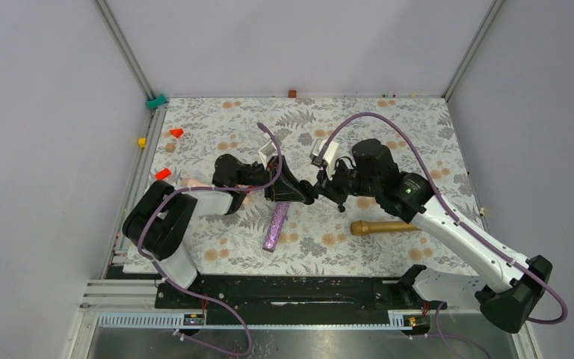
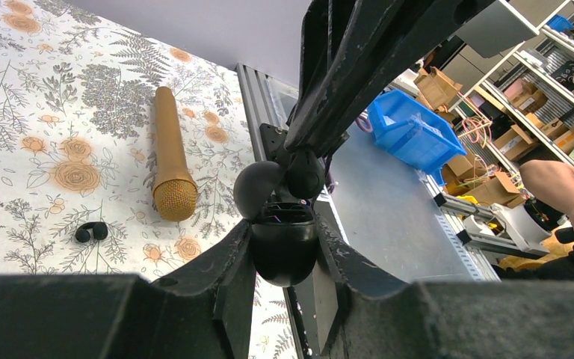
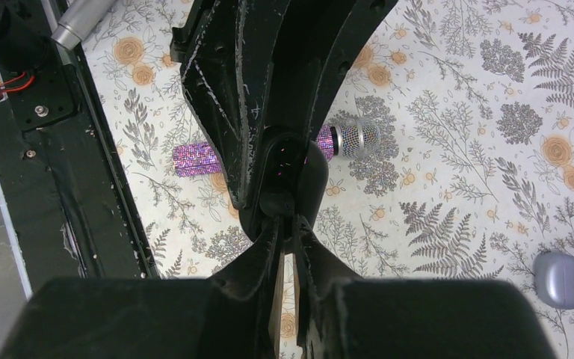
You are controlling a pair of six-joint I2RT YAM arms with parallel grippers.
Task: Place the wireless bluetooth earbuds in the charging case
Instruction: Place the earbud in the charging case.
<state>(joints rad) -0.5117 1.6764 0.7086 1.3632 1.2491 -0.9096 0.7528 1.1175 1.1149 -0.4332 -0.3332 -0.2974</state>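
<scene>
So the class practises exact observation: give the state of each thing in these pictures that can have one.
charging case: lid open, clamped in the left gripper
right gripper: shut at the case's mouth, seemingly on first earbud
second earbud: lying loose, outside the case
gold microphone: lying flat
purple microphone: lying flat
grey case: shut

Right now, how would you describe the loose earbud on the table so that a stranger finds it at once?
Start at the gold microphone lying on the floral table cover. Just beside its mesh head lies the earbud. It is tiny, black and curved, far smaller than the microphone.
</scene>
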